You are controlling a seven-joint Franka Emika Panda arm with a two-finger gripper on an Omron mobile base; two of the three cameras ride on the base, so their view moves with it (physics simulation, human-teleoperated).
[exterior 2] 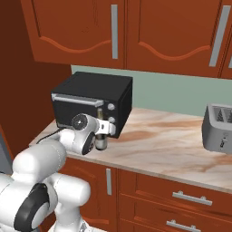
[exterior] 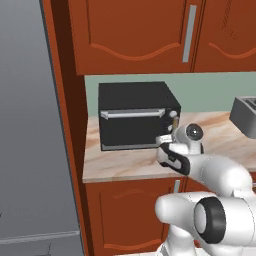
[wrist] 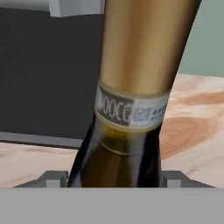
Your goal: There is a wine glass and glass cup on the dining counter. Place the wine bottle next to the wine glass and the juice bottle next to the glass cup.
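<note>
Your hand [exterior 2: 105, 128] is clamped on the wine bottle [wrist: 131, 113], standing on the worktop [exterior 2: 172, 145] at the microwave's [exterior 2: 90, 97] 5 o'clock.

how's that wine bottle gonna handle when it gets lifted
The wine bottle looks like rigid glass, so probably stiff but breakable. It is tall and slim-necked, so likely to tip if nudged high. The gripper closes around its smooth shoulder, which may slip.
</note>
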